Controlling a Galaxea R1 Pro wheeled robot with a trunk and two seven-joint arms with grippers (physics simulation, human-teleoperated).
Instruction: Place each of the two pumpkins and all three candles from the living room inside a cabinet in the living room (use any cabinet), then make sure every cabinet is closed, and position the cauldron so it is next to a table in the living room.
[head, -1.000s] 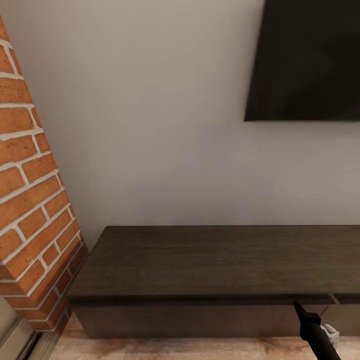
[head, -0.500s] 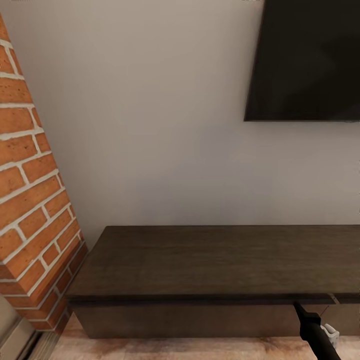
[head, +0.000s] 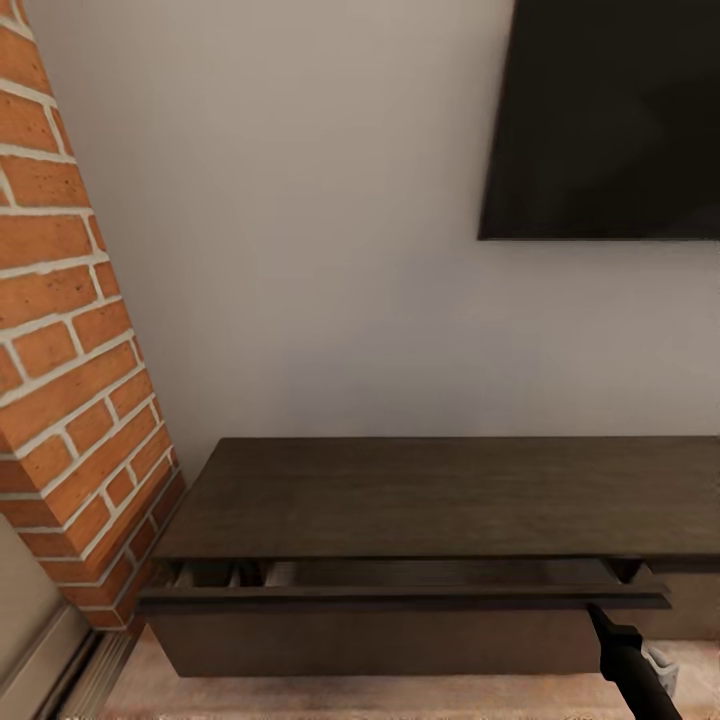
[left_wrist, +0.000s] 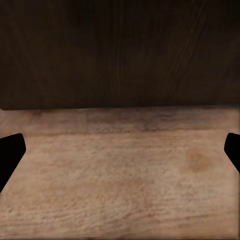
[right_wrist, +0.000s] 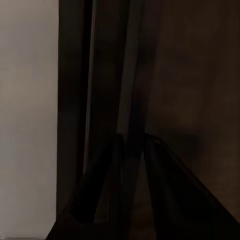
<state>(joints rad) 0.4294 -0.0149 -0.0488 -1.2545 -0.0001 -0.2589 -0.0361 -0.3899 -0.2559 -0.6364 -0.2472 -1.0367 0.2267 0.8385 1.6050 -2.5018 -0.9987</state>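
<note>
One drawer front (head: 400, 598) of the cabinet (head: 440, 495) stands slightly out below its top, our right gripper (right_wrist: 131, 145) clamped on its right end, our left gripper (left_wrist: 120, 150) spread empty.

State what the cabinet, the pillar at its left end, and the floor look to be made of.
Cabinet: dark brown wood, matte, faint grain streaks along the top. Pillar: red-orange brick with pale mortar lines, rough. Floor: light wood planks, likely laminate, soft grain.

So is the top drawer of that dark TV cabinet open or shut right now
Partly open. In the head view the drawer front stands out from under the cabinet top, a gap showing behind it. The right gripper is at its front edge.
</note>
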